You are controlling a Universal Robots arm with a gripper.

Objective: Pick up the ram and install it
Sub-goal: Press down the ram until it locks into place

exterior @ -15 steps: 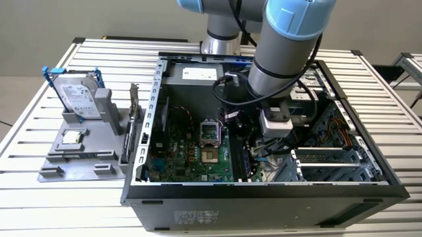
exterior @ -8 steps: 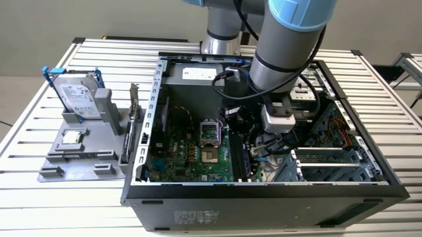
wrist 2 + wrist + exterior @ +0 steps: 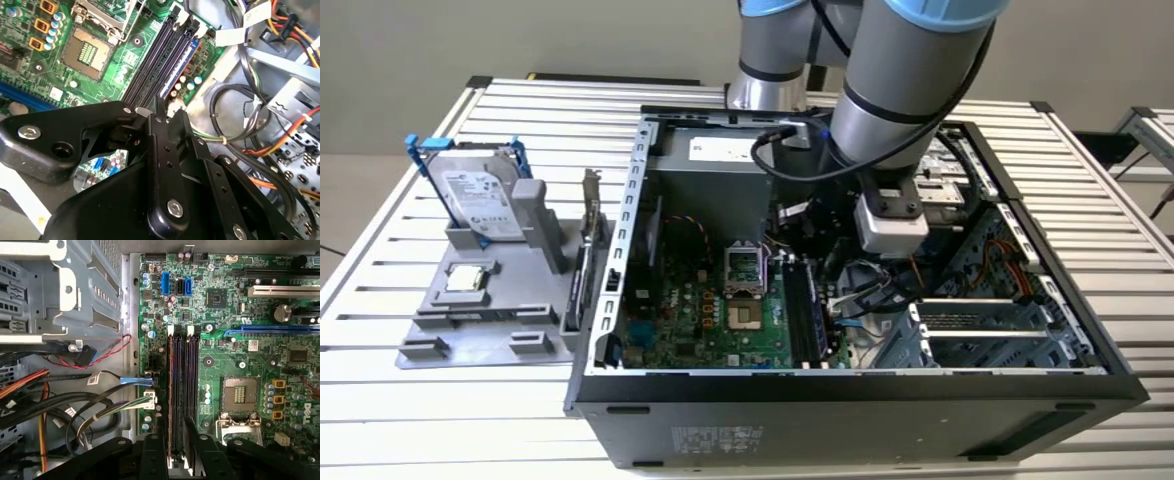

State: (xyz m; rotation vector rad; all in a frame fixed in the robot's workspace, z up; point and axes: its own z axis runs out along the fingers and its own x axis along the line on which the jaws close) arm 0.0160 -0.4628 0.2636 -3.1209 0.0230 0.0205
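Observation:
The ram (image 3: 175, 390) is a long dark stick standing on edge in one of the black memory slots (image 3: 192, 380) on the green motherboard (image 3: 225, 315), inside the open computer case (image 3: 854, 400). In the exterior view the ram (image 3: 809, 315) runs toward the camera, just right of the processor socket. In the second wrist view the ram (image 3: 179, 65) shows a blue edge. My gripper (image 3: 173, 432) hangs over the stick's near end with one black finger on each side of it, open. The fingertips (image 3: 156, 107) stand apart right at the slot's end. The gripper body (image 3: 891, 225) is low inside the case.
The empty processor socket (image 3: 240, 392) lies beside the slots. Bundled cables (image 3: 75, 405) and a metal drive cage (image 3: 60, 290) crowd the other side. On the exterior view's left, a grey holder (image 3: 467, 320) carries a hard drive (image 3: 480, 200), a square chip (image 3: 464, 280) and a bracketed card (image 3: 587, 260).

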